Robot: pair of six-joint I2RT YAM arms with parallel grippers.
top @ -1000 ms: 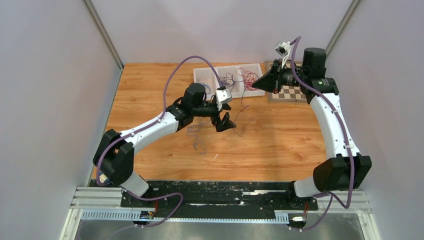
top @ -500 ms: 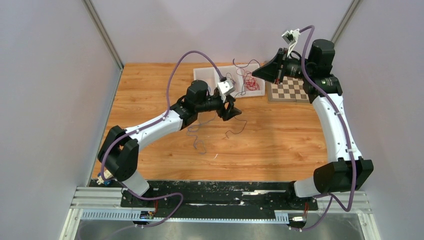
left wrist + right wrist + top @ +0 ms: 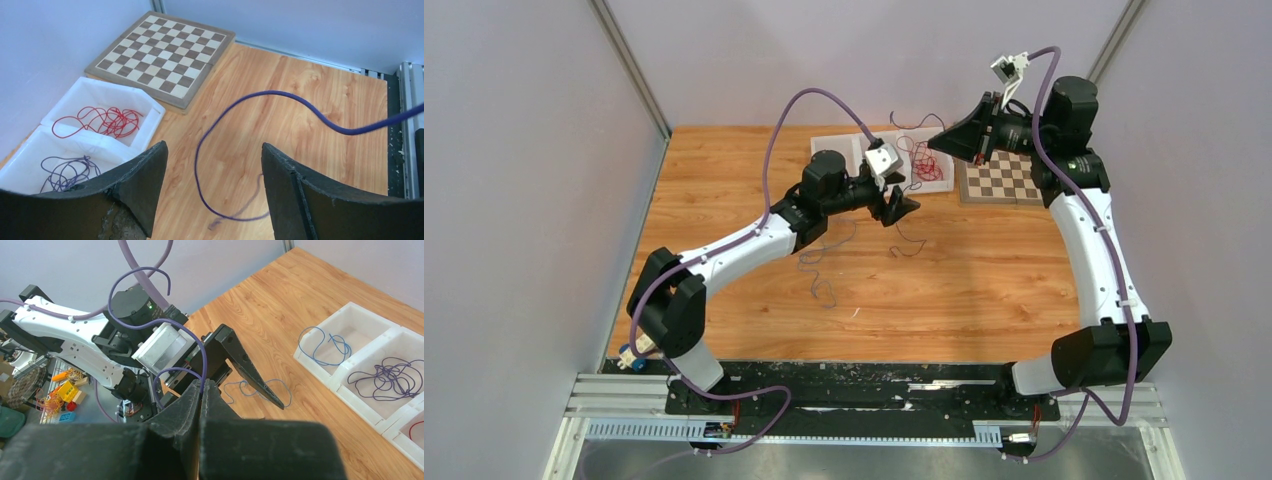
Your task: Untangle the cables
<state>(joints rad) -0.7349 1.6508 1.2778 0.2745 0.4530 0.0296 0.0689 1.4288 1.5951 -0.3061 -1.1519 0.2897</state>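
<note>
My right gripper (image 3: 934,144) hangs above the white tray (image 3: 836,150), shut on a thin dark purple cable (image 3: 150,322) that loops up from its tips (image 3: 201,383). That cable's lower end trails over the wood (image 3: 908,247). My left gripper (image 3: 902,208) hovers just in front of the tray, open. In the left wrist view the purple cable (image 3: 199,165) curves through the gap between its fingers (image 3: 213,148), touching neither. A blue cable (image 3: 820,272) lies loose on the table. In the tray lie a red cable (image 3: 100,121), purple cables (image 3: 65,172) and a blue cable (image 3: 322,342).
A chessboard (image 3: 999,181) lies flat at the back right, beside the tray. Grey walls close in the table at the left, back and right. The arms' thick lilac hoses (image 3: 809,98) arch above the workspace.
The left gripper has moved back and right toward the tray, its jaws narrowing, then widening again. The right gripper rose and shifted right with the purple cable, then held still.
</note>
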